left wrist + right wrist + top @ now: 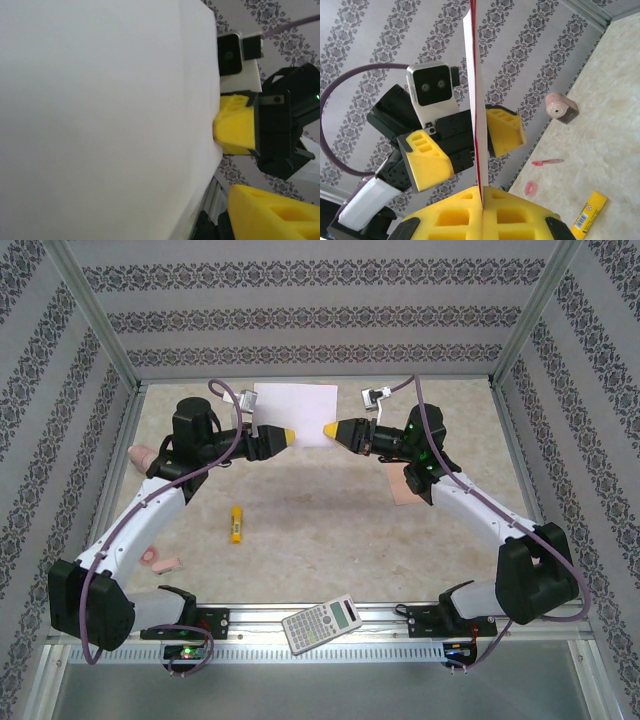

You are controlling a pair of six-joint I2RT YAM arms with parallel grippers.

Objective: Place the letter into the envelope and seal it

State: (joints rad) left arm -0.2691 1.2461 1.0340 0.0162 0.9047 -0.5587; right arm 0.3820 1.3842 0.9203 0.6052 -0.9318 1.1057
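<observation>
The letter (pixel 295 412) is held roughly level above the table's far middle, its plain white back facing the top camera. My right gripper (pixel 330 428) is shut on its right edge; in the right wrist view the yellow pads (pixel 482 192) pinch the red-bordered sheet (pixel 473 75). My left gripper (pixel 290 434) is open at the opposite edge, with one finger on each side of the sheet (pixel 470 145) and a gap to each. The white sheet (pixel 100 120) hides one left finger; the other finger (pixel 265 210) stands apart from it. The peach envelope (pixel 408 490) lies flat, partly under the right arm.
A yellow stick (pixel 236 525) lies left of centre on the table. A calculator (pixel 321 623) rests on the front rail. A pink sharpener (pixel 142 453) sits at the left wall, and a small pink item (pixel 160 561) lies near the left arm's base.
</observation>
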